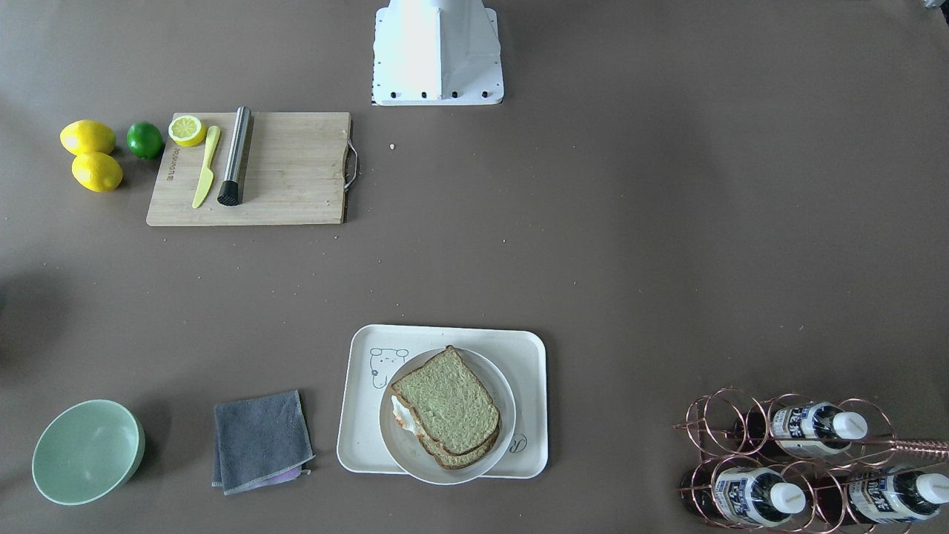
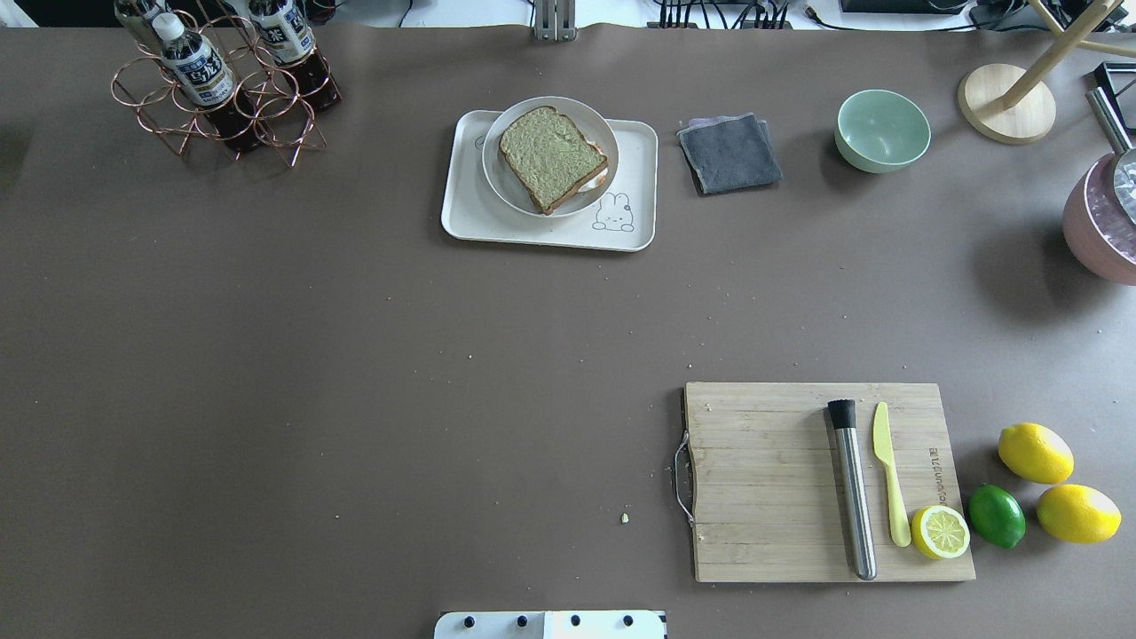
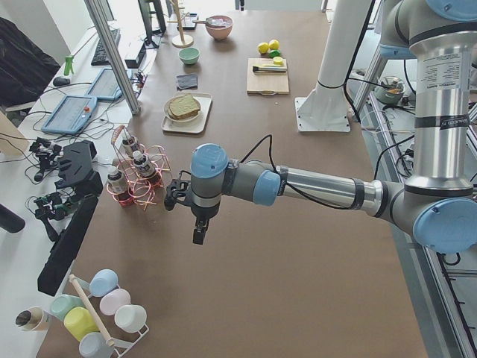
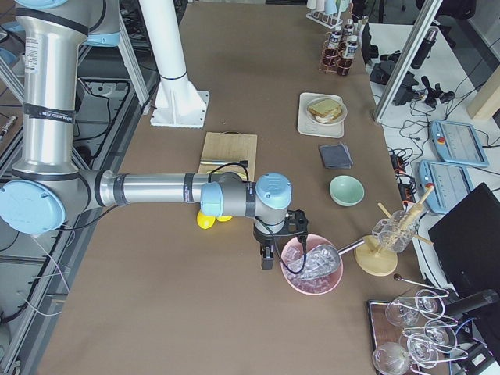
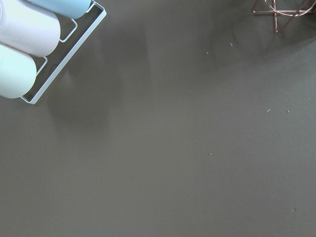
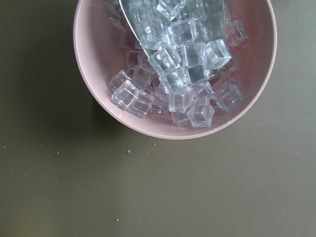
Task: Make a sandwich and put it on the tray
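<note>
The sandwich (image 1: 445, 406) lies on a round white plate (image 1: 404, 447), and the plate stands on the cream-white tray (image 1: 525, 354). White egg shows between the two slices at one edge. In the overhead view the sandwich (image 2: 552, 158) sits on the tray (image 2: 543, 232) at the far middle of the table. My left gripper (image 3: 200, 236) shows only in the exterior left view, hanging over bare table near the bottle rack. My right gripper (image 4: 267, 257) shows only in the exterior right view, beside the pink ice bowl. I cannot tell whether either is open or shut. Both are far from the tray.
A wooden cutting board (image 2: 772, 497) carries a steel muddler (image 2: 852, 488), a yellow knife (image 2: 889, 484) and a half lemon (image 2: 941, 532). Lemons and a lime (image 2: 996, 515) lie beside it. A grey cloth (image 2: 729, 153), a green bowl (image 2: 882, 130), a pink ice bowl (image 6: 173, 69) and a copper bottle rack (image 2: 222, 89) stand around.
</note>
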{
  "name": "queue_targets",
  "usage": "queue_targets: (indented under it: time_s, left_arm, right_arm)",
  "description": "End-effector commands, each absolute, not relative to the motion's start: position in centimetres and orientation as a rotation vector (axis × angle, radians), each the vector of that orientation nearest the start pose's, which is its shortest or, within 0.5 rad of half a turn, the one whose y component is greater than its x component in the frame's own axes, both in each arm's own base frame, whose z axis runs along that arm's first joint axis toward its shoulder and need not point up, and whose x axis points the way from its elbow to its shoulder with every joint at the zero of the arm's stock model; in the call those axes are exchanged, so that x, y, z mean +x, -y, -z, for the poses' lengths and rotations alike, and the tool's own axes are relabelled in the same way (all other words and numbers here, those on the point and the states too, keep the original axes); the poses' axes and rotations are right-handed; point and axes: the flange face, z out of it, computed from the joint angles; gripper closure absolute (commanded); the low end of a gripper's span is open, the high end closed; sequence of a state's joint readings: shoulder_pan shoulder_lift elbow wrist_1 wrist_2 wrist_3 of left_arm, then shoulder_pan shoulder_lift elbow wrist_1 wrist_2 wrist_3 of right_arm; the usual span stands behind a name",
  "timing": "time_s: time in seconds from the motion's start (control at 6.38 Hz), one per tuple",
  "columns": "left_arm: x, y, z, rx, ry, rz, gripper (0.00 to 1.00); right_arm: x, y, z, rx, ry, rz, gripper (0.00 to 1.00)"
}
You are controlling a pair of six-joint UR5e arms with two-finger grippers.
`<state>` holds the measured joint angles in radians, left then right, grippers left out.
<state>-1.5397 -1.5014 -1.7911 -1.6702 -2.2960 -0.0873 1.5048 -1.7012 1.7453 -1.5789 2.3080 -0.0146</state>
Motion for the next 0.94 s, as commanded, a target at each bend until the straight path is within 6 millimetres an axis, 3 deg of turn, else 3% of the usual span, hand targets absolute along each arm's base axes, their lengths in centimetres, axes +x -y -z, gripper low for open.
queue_targets:
  time_s: [0.0, 0.78]
  left_arm:
    - [-5.21, 47.40, -57.70, 0.190, -0.742, -0.035, 0.03]
    - [-4.95, 47.23, -57.66, 0.186, -0.768, -0.039, 0.03]
  right_arm:
    - [3.39, 44.29, -63.09, 0.003, 0.785, 0.051, 0.00]
    - [3.37, 44.69, -62.45, 0.013, 0.784, 0.046, 0.00]
